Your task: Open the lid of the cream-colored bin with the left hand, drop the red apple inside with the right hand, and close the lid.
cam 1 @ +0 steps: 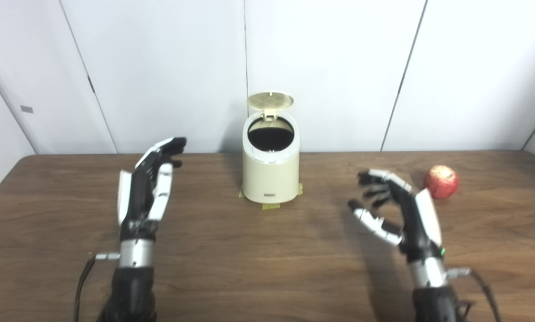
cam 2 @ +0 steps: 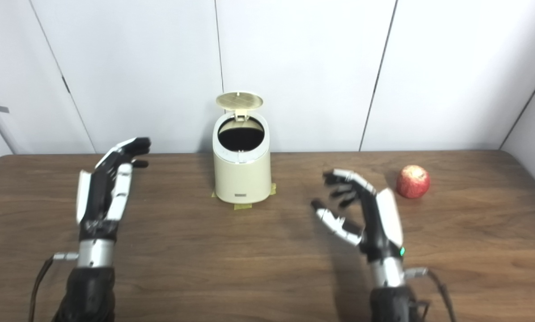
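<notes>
Bin (cam 1: 270, 172): cream, mid-bench, lid (cam 1: 270, 100) standing open behind its mouth. Apple (cam 1: 440, 181): red, on the bench well right of the bin, untouched. Right hand (cam 1: 397, 214): fingers spread and curled, empty, between bin and apple; it should swing right and cup the apple from above. Left hand (cam 1: 149, 188): fingers partly curled, empty, left of the bin. Small front label: unreadable.

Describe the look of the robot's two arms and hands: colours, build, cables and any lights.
Both match. The left hand and the right hand have black fingers with silver-white segments and a white plate on the back. Each wrist is a silver metal cylinder with a small plug sticking out sideways; a thin dark cable runs down from it. The forearms are black. A small green light glows near the right wrist.
</notes>
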Tool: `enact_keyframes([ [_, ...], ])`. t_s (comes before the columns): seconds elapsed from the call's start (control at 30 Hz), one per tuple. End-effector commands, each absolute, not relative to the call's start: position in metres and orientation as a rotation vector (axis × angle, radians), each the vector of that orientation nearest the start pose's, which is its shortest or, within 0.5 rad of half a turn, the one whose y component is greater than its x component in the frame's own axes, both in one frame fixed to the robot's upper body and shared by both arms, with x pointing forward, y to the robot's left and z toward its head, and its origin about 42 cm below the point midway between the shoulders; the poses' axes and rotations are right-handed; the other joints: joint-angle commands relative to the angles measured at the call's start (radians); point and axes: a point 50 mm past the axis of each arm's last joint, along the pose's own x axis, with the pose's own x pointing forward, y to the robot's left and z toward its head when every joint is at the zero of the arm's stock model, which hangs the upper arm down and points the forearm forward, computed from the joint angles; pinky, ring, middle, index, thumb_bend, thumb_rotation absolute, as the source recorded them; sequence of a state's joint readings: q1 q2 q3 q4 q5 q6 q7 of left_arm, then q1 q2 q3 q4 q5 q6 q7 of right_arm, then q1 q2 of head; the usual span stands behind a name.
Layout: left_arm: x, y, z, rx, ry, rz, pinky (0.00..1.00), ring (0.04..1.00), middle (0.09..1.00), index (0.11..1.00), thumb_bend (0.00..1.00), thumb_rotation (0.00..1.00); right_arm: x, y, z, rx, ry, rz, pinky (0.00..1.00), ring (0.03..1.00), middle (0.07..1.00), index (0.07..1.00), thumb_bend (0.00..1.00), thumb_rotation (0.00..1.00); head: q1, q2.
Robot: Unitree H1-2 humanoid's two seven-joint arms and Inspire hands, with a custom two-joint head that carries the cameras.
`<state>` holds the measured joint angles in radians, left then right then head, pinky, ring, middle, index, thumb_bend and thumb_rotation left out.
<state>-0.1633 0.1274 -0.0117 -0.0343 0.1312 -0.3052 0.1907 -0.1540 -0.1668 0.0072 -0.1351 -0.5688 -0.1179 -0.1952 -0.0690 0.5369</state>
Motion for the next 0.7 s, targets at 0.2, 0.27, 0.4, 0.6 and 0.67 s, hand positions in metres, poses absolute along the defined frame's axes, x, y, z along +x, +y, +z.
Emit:
enact_keyframes([
  [0.2,0.283,0.24,0.166,0.051,-0.515,0.09,0.71,0.787,0.785,0.755,0.15,0.77,0.353,-0.282,0.265,-0.888,-0.62,-0.238,0.33,0.441,0.568,0.673,0.35,0.26,-0.004,-0.002],
  [0.27,0.27,0.24,0.16,0.017,-0.463,0.083,0.72,0.791,0.788,0.758,0.14,0.77,0.359,-0.285,0.28,-0.915,-0.614,-0.245,0.4,0.53,0.619,0.665,0.35,0.25,-0.007,-0.002],
  [0.4,0.25,0.243,0.151,-0.022,-0.415,0.099,0.71,0.784,0.788,0.765,0.11,0.69,0.373,-0.295,0.304,-0.989,-0.596,-0.232,0.37,0.501,0.594,0.658,0.34,0.15,-0.002,-0.001],
  [0.6,0.237,0.254,0.143,0.022,-0.392,0.097,0.7,0.78,0.781,0.761,0.11,0.61,0.394,-0.309,0.335,-1.211,-0.377,-0.133,0.6,0.734,0.777,0.766,0.78,0.39,-0.01,0.008],
  [0.67,0.234,0.254,0.142,0.038,-0.378,0.108,0.7,0.769,0.772,0.751,0.09,0.6,0.405,-0.313,0.342,-1.295,-0.26,-0.083,0.63,0.818,0.861,0.827,0.9,0.36,-0.011,0.009],
])
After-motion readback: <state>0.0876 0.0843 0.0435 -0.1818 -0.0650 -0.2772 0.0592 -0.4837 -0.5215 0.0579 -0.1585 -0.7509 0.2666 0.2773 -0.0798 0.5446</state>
